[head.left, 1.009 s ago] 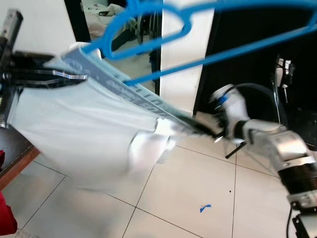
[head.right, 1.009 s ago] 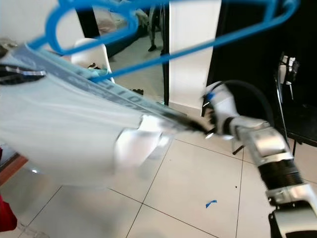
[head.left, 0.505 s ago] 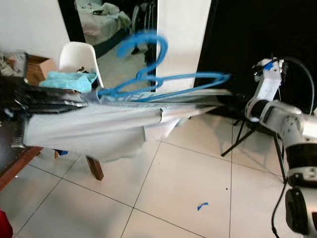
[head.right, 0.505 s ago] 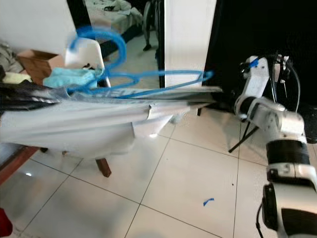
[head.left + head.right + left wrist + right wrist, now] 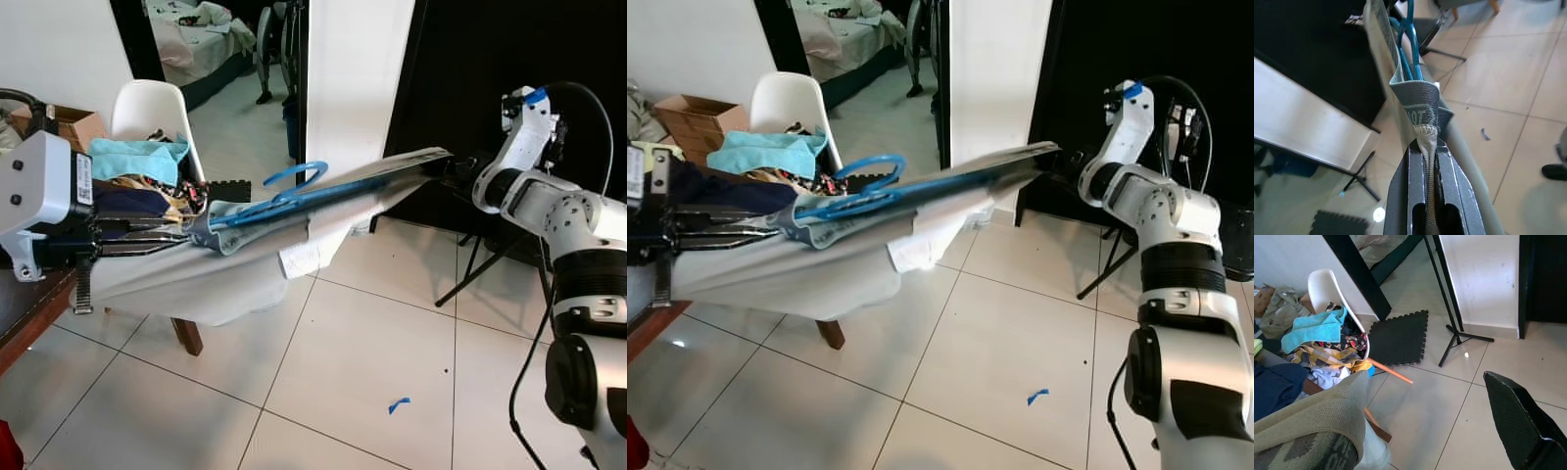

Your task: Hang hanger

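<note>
Behind the garment (image 5: 196, 279), a white chair (image 5: 147, 108) holds clothes (image 5: 137, 162).

Blue hanger (image 5: 294, 193): lower bar hidden inside pale garment (image 5: 186, 279). Right gripper (image 5: 453, 168) tips lost against black backdrop at 2 o'clock. Left gripper (image 5: 1426, 161) base cut by frame edge.

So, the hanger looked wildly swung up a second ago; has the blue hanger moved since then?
Yes. The blue hanger has dropped from near the doorway's top to lie flat along the stretched garment, level with the white chair.
</note>
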Robot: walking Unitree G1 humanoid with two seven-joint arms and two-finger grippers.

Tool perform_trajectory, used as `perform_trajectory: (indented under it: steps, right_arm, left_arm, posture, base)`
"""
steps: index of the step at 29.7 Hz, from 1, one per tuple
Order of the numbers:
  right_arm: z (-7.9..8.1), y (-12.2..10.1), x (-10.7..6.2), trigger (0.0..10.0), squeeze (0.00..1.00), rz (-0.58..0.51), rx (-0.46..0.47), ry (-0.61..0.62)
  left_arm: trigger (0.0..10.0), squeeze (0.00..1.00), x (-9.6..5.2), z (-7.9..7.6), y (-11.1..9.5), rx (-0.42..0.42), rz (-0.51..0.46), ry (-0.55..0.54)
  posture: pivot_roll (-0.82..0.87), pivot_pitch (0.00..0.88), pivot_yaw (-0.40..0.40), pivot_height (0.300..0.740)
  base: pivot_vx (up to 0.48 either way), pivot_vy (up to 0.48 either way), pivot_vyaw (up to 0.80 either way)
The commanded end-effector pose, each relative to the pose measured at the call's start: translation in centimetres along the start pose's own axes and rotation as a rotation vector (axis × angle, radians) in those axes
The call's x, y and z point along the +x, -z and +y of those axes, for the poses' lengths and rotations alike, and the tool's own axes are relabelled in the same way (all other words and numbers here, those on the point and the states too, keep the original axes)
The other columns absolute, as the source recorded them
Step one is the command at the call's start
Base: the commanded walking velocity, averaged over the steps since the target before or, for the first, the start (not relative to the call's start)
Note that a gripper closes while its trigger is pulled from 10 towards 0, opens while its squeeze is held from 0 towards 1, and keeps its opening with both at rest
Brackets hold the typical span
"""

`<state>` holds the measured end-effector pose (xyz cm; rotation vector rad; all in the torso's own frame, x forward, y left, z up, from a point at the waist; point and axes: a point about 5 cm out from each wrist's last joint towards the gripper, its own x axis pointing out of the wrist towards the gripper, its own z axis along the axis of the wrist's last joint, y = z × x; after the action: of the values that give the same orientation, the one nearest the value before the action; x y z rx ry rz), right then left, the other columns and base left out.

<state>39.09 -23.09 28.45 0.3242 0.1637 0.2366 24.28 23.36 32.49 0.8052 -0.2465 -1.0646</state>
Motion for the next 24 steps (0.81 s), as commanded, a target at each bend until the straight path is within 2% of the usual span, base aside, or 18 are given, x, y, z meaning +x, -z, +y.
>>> perform_trajectory:
  steps: [1, 4, 6, 7, 8, 9, 12, 17, 19, 20, 21, 24]
  right_arm:
    - [0.9, -1.0, -0.1, 10.0, 0.0, -0.022, 0.019, -0.037]
    - [1.7, -1.4, -0.1, 10.0, 0.0, -0.029, 0.02, -0.073]
    - [3.9, -1.8, -0.3, 10.0, 0.0, -0.025, 0.008, -0.184]
    - [3.9, -1.8, -0.3, 10.0, 0.0, -0.025, 0.008, -0.184]
    - [5.6, -1.7, -0.4, 10.0, 0.0, -0.013, 0.003, -0.257]
    - [5.6, -1.7, -0.4, 10.0, 0.0, -0.013, 0.003, -0.257]
    - [6.4, -1.3, -0.2, 10.0, 0.0, 0.001, 0.002, -0.283]
    - [7.0, -0.7, -0.1, 10.0, 0.0, 0.019, 0.006, -0.304]
    - [7.6, 0.0, -0.1, 10.0, 0.0, 0.047, -0.011, -0.335]
    - [7.6, 0.0, -0.1, 10.0, 0.0, 0.047, -0.011, -0.335]
    - [7.4, 0.6, -0.1, 10.0, 0.0, 0.055, -0.03, -0.329]
    - [6.9, 0.7, -0.1, 10.0, 0.0, 0.037, -0.043, -0.304]
  left_arm:
    - [10.0, 0.0, 0.4, 0.2, 0.6, 0.027, 0.03, -0.036]
    - [10.0, 0.0, 0.7, 0.4, 1.0, 0.052, 0.052, -0.067]
    - [10.0, 0.0, 1.8, 1.7, 1.6, 0.096, 0.072, -0.232]
    - [10.0, 0.0, 1.8, 1.7, 1.6, 0.096, 0.072, -0.232]
    - [10.0, 0.0, 2.2, 2.8, 2.0, 0.095, 0.078, -0.397]
    - [10.0, 0.0, 2.2, 2.8, 2.0, 0.095, 0.078, -0.397]
    - [10.0, 0.0, 3.4, 3.1, 2.3, 0.087, 0.054, -0.512]
    - [10.0, 0.0, 4.7, 2.7, 2.4, 0.034, -0.014, -0.542]
    - [10.0, 0.0, 5.8, 2.2, 2.2, -0.019, -0.083, -0.54]
    - [10.0, 0.0, 5.8, 2.2, 2.2, -0.019, -0.083, -0.54]
    - [10.0, 0.0, 6.0, 2.0, 2.0, -0.05, -0.138, -0.535]
    - [10.0, 0.0, 5.6, 2.3, 2.0, -0.061, -0.154, -0.554]
  posture:
    - [-0.03, 0.054, -0.009, 0.74]
    - [-0.03, 0.055, -0.007, 0.74]
    - [-0.03, 0.055, -0.006, 0.74]
    - [-0.03, 0.055, -0.006, 0.74]
    - [-0.04, 0.055, -0.005, 0.74]
    - [-0.04, 0.055, -0.005, 0.74]
    - [-0.04, 0.056, -0.001, 0.74]
    - [-0.04, 0.056, 0.0, 0.74]
    - [-0.04, 0.055, 0.0, 0.74]
    - [-0.04, 0.055, 0.0, 0.74]
    - [-0.04, 0.055, 0.006, 0.74]
    - [-0.04, 0.056, 0.008, 0.74]
  base:
    - [0.0, 0.0, 0.0]
    - [0.0, 0.0, 0.0]
    - [0.0, 0.0, 0.0]
    - [0.0, 0.0, 0.0]
    - [0.0, 0.0, 0.0]
    - [0.0, 0.0, 0.0]
    - [0.0, 0.0, 0.0]
    - [0.0, 0.0, 0.0]
    - [0.0, 0.0, 0.0]
    - [0.0, 0.0, 0.0]
    - [0.0, 0.0, 0.0]
    - [0.0, 0.0, 0.0]
